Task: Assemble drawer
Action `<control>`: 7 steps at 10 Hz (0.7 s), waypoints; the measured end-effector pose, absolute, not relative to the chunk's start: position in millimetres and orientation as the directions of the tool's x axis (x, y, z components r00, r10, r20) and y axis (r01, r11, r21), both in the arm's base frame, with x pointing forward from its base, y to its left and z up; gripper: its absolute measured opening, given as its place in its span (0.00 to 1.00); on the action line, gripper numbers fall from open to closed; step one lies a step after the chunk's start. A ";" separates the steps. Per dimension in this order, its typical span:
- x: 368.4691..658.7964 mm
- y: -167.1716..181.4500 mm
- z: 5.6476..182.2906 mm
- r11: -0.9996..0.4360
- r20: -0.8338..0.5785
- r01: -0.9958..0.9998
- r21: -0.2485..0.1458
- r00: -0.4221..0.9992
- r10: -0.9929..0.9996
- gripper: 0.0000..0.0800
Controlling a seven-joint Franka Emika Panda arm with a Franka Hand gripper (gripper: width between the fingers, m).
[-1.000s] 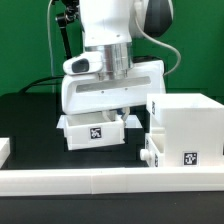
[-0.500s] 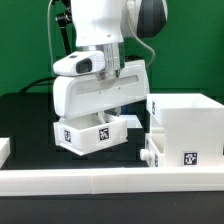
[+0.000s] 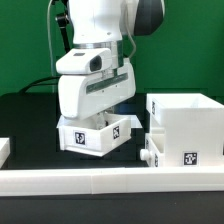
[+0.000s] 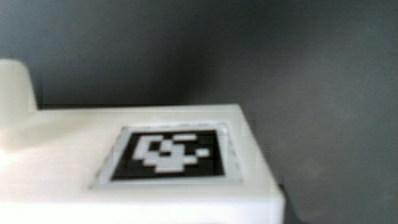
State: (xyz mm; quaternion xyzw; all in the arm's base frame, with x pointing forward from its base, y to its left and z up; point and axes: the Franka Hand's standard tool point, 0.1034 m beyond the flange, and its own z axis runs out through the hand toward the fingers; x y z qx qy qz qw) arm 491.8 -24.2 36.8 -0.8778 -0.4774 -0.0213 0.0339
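My gripper reaches down into a small white open-top drawer tray left of centre in the exterior view. Its fingertips are hidden inside the tray, which sits turned at an angle with tags on two sides. The jaws look shut on the tray's wall. The large cube-like drawer housing stands at the exterior view's right, apart from the tray. A second small white part sits against the housing's lower left. In the wrist view the tray's white surface fills the lower left close up, with its tag.
A long low white rail runs along the front of the black table. A white piece shows at the exterior view's left edge. A green wall stands behind the arm.
The hand has turned and shifted toward the exterior view's left. The small tray has turned with it, so a corner now faces the camera. The housing has not moved.
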 end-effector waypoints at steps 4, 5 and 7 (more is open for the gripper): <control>518.9 -39.1 55.1 -0.194 0.046 0.981 -0.007 0.194 0.980 0.05; 518.2 -40.0 53.5 -0.112 0.042 0.994 -0.004 0.112 0.993 0.05; 518.7 -41.8 52.8 -0.038 0.040 0.999 -0.001 0.038 0.998 0.05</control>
